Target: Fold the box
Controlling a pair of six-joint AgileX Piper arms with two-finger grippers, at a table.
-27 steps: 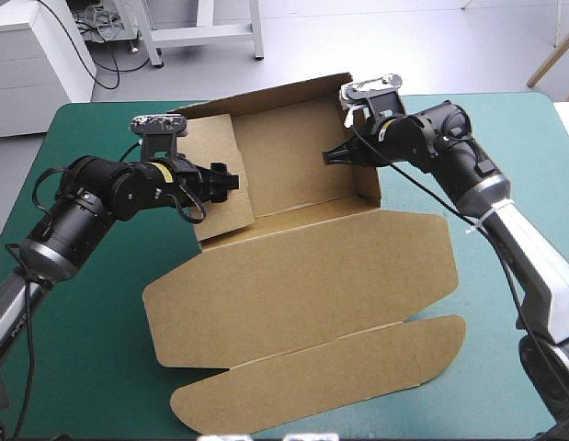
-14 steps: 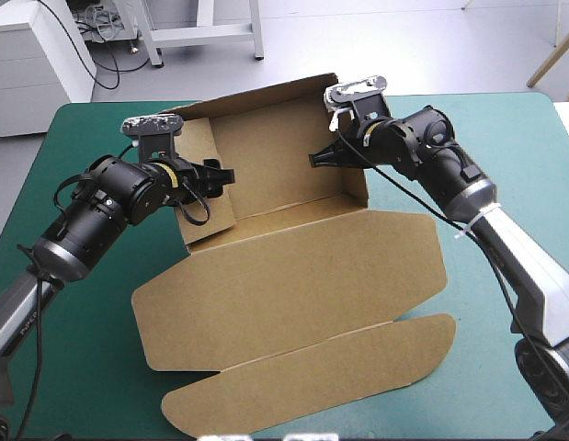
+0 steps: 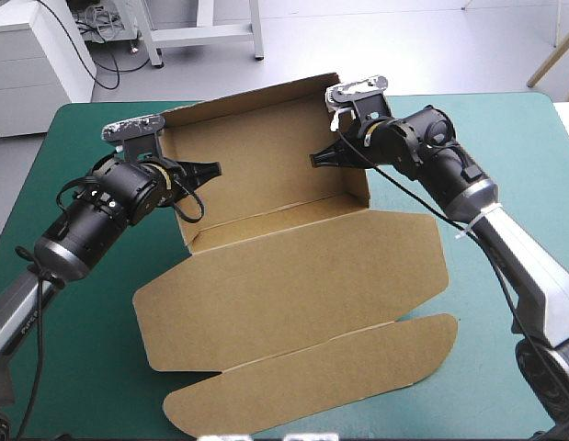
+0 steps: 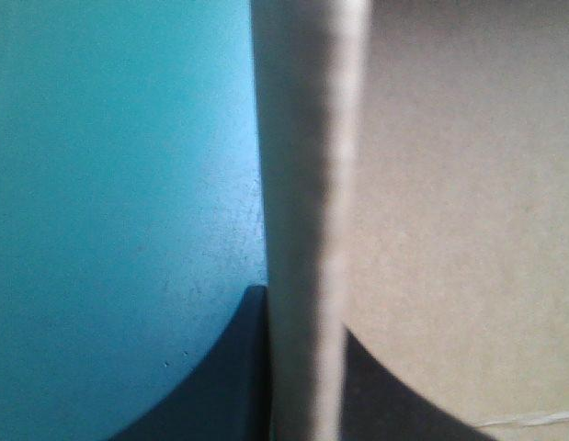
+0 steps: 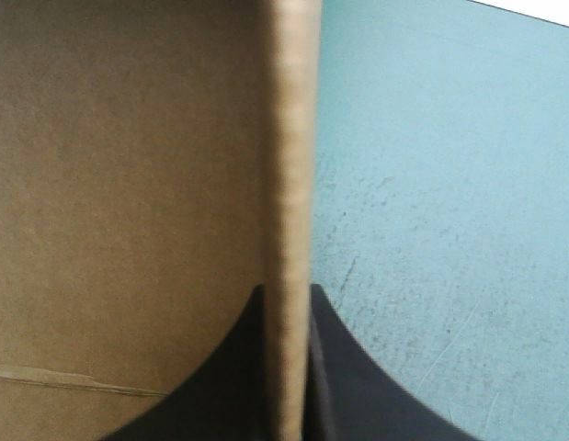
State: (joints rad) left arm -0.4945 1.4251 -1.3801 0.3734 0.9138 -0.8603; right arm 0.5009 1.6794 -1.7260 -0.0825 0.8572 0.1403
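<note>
The brown box (image 3: 266,152) stands mid-table with its back wall and both end walls raised. Its lid (image 3: 293,276) and front flap (image 3: 312,377) lie flat toward the near edge. My left gripper (image 3: 209,171) is at the left end wall, shut on it. In the left wrist view that wall's edge (image 4: 307,184) runs up between the black fingers (image 4: 220,377). My right gripper (image 3: 319,159) is shut on the right end wall, whose edge (image 5: 291,138) passes between its fingers (image 5: 358,377) in the right wrist view.
Teal-green cover (image 3: 82,303) shows to the left of the box and more of it (image 3: 505,138) to the right. The flat front flap reaches close to the table's near edge. The box's back wall stands near the far edge.
The left gripper has shut on the left end wall. That wall, earlier leaning into the box, now stands upright. The box slid a little leftward at first; the right gripper kept its grip.
</note>
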